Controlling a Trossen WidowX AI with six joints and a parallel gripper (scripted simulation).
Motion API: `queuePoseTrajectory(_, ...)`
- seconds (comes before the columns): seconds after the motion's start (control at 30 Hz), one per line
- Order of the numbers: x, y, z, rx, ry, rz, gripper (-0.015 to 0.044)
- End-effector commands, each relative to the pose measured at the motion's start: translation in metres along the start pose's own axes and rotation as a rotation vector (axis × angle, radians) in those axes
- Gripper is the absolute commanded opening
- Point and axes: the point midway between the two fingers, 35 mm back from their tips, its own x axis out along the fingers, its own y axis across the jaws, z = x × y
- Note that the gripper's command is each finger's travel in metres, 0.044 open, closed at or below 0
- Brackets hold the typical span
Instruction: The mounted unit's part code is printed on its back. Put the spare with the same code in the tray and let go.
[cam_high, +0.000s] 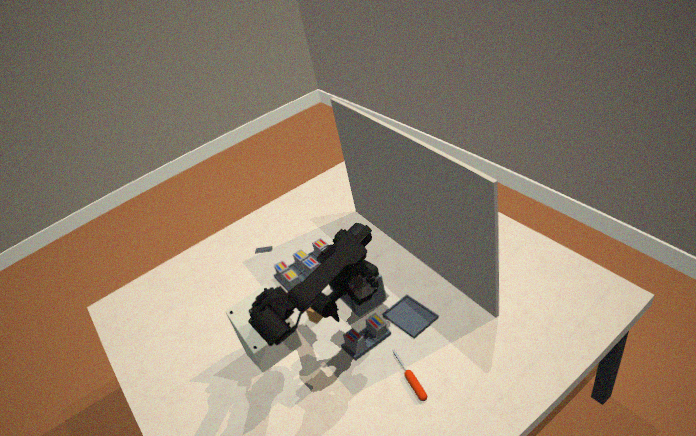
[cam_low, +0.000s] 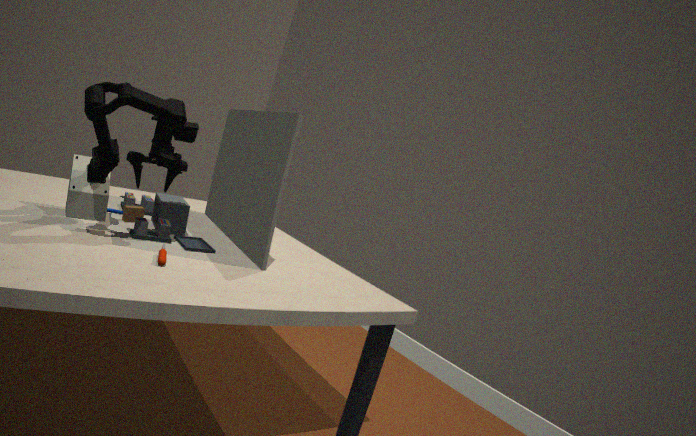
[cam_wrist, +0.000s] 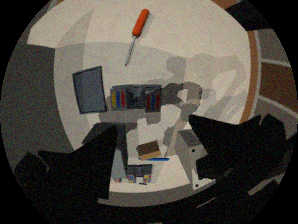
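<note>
STEP: picking the matching spare, none chosen yet | GRIPPER (cam_low: 154, 180): fingers spread wide, holding nothing, hanging above the mounted unit (cam_low: 172, 211) | SPARES: front pair (cam_high: 365, 330) just beside the unit, tray side; rear group (cam_high: 300, 261) on its far side | TRAY (cam_high: 410, 315): flat, near the unit | NEXT: likely descend onto the matching spare; stripe codes too small to compare
</note>
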Motion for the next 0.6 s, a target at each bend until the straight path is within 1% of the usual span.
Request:
queuePoseTrajectory(0.0,0.007,-0.013,-0.002,0.091,-0.007,0.003,0.044)
queuePoseTrajectory(0.13,0.007,-0.013,-0.002,0.091,-0.007,0.003,0.044)
queuePoseTrajectory(0.2,0.011,-0.013,-0.002,0.091,-0.005,0.003,0.0387)
queuePoseTrajectory(0.3,0.026,-0.012,-0.002,0.092,-0.002,0.004,0.0309)
queuePoseTrajectory(0.33,0.033,-0.012,-0.002,0.092,-0.003,0.004,0.03)
queuePoseTrajectory(0.4,0.045,-0.013,-0.001,0.092,-0.008,0.004,0.03)
queuePoseTrajectory(0.57,0.047,-0.013,-0.001,0.092,-0.009,0.004,0.03)
